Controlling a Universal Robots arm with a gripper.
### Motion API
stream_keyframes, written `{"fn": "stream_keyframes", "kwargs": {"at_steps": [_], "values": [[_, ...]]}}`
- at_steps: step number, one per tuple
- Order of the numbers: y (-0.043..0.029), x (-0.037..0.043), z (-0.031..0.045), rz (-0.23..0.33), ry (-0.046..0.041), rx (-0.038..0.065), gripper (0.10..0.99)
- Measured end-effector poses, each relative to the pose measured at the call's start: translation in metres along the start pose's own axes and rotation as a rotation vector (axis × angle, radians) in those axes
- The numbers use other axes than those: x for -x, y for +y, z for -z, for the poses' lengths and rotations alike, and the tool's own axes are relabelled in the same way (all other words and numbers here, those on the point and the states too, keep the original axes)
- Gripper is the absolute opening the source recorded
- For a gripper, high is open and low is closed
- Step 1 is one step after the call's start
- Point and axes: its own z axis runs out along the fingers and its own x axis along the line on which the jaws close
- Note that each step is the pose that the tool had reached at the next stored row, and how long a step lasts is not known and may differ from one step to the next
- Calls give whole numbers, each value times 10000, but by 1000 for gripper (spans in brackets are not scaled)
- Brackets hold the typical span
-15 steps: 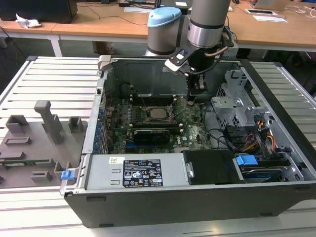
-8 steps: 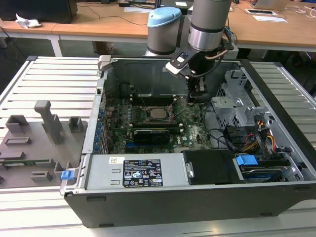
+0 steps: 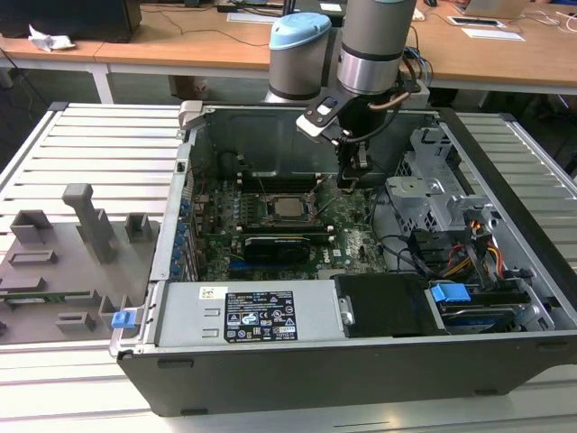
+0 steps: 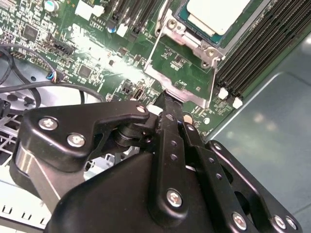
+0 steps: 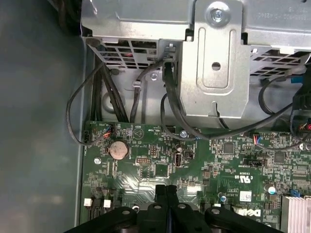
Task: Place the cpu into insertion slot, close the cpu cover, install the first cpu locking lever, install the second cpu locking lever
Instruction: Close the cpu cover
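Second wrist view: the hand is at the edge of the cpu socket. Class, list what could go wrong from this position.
1. The shut hand meets a thin metal tab at the socket's edge beside the cpu. A slip could scrape small parts on the motherboard close by.
2. Black cables run close beside the hand and might snag if it swings that way.

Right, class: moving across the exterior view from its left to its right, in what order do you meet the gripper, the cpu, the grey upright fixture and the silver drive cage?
grey upright fixture → cpu → gripper → silver drive cage
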Motion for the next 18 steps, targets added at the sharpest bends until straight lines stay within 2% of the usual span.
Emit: {"fn": "stream_keyframes", "kwargs": {"at_steps": [18], "values": [[-122, -5, 1, 1, -2, -1, 106]]}}
